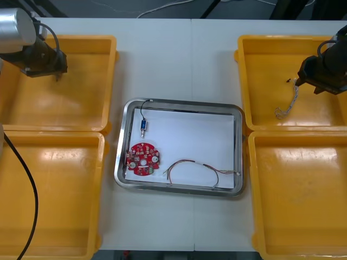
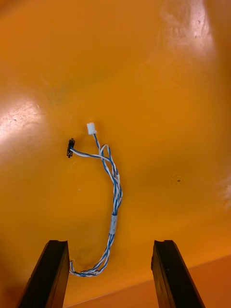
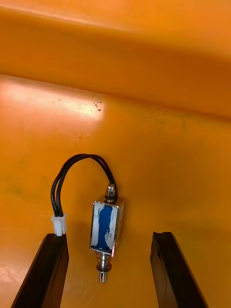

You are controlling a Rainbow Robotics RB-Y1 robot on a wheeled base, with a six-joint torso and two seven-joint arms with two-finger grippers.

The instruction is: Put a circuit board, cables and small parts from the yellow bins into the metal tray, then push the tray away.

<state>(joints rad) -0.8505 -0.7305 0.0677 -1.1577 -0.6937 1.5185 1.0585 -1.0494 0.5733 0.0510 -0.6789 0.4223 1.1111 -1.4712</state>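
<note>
**At the far bins, both pincers are hanging open at their picks**

Across the light surface point(image 1: 211, 43), four yellow bins point(image 1: 59, 189) are flanking a metal tray point(image 1: 184, 190) with a white inside. Loading is looking partly done, and the push away is not yet due. The tray is already carrying a round red circuit board point(image 1: 143, 158) at its near left, a red and yellow cable point(image 1: 195, 168) along its near side, and a small metal part point(image 1: 143, 125) on a black lead toward its far left.

The left pincer point(image 1: 51, 65) is down in the far left bin point(image 1: 81, 108), its black fingers standing wide apart and gripping nothing. Between them, on the bin floor, a second small metal part point(image 3: 107, 226) is lying. Its looped black cable point(image 3: 72, 173) is ending in a white plug point(image 3: 58, 224) just beside one finger.

The right pincer point(image 1: 312, 81) is hovering over the far right bin point(image 1: 260, 59), equally spread and empty. A twisted blue and white cable point(image 2: 114, 192) is lying on the floor there, its run passing between the fingers and its looped end lying against one of them.

By my reading, the picking step is in hand on both sides. The next move is calling for a straight drop to the bin floor and a closing on the right, and only a closing on the left. On the right that means closing across the twisted run, and on the left across the part's body, keeping the plug out from under the finger. Which arm is going first I cannot tell.
</note>
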